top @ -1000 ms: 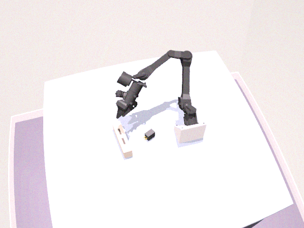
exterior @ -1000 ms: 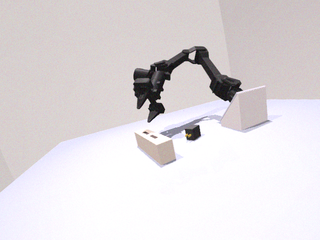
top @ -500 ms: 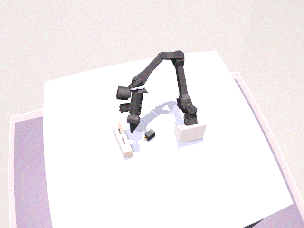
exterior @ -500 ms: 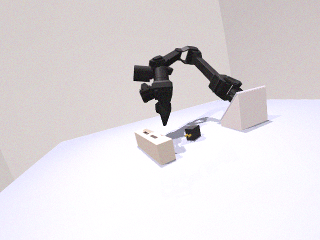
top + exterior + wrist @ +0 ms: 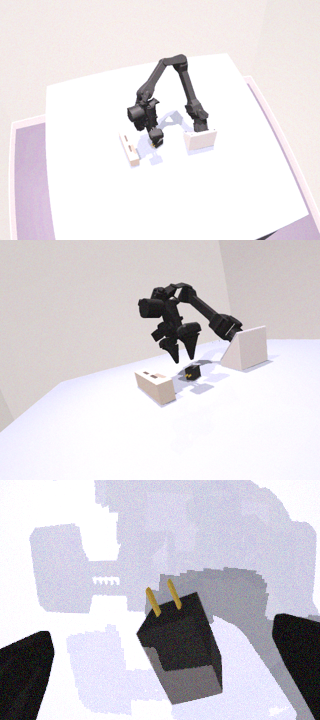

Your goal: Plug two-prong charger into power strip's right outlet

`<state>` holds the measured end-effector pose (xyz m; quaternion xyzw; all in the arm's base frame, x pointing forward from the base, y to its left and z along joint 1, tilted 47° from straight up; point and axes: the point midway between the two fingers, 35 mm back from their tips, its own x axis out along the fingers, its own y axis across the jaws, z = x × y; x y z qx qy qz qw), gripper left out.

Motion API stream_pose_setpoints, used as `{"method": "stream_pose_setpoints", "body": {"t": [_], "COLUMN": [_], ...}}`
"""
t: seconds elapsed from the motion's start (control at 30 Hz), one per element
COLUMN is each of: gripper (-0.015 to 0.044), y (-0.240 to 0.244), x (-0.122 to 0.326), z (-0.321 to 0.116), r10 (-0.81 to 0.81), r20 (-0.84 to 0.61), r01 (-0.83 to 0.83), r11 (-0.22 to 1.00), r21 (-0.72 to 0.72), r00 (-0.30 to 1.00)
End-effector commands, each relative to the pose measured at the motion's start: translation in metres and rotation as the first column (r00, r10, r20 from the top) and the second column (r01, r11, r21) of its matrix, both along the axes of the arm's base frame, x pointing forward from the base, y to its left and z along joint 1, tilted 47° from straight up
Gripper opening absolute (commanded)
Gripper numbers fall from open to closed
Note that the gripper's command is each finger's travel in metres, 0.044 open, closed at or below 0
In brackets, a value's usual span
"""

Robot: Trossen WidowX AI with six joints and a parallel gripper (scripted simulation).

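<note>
The black charger [image 5: 159, 143] [image 5: 195, 373] [image 5: 186, 647] lies on the table with its two yellow prongs [image 5: 153, 145] [image 5: 187, 375] [image 5: 164, 598] pointing toward the power strip. In the wrist view it sits turned at an angle between the fingers, touching neither. My gripper [image 5: 184, 361] [image 5: 164, 635] is open and empty, pointing down above the charger. The power strip [image 5: 133, 155] [image 5: 165, 394] is a pale block with two dark slotted outlets on top, left of the charger in the top and exterior views. It is out of the wrist view. In the top view, the gripper partly hides the charger.
A pale wedge-shaped block [image 5: 202, 141] [image 5: 253, 348] stands in front of the arm's base, right of the charger in the top and exterior views. The arm arches over the back of the white table [image 5: 180, 193] [image 5: 103, 433], and its shadow falls around the charger.
</note>
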<state>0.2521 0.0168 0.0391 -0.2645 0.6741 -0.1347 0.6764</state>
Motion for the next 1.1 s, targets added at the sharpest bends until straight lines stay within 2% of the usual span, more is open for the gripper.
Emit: {"method": "stream_pose_setpoints", "body": {"t": [0.0,0.33,1.07], "gripper": [0.0440,0.0440,0.0440], "y": [0.002,0.003,-0.012], "x": [-0.008,-0.029,-0.028], "z": [-0.001,0.001,-0.014], "r10": [0.056,0.175,0.178], "r20": [-0.077,-0.291,-0.294], "r01": [-0.062,-0.250,-0.254], "r11": [0.996,0.937,0.936], "r21": [-0.071,-0.243,-0.246], "r00": [0.995,0.941,0.939]}}
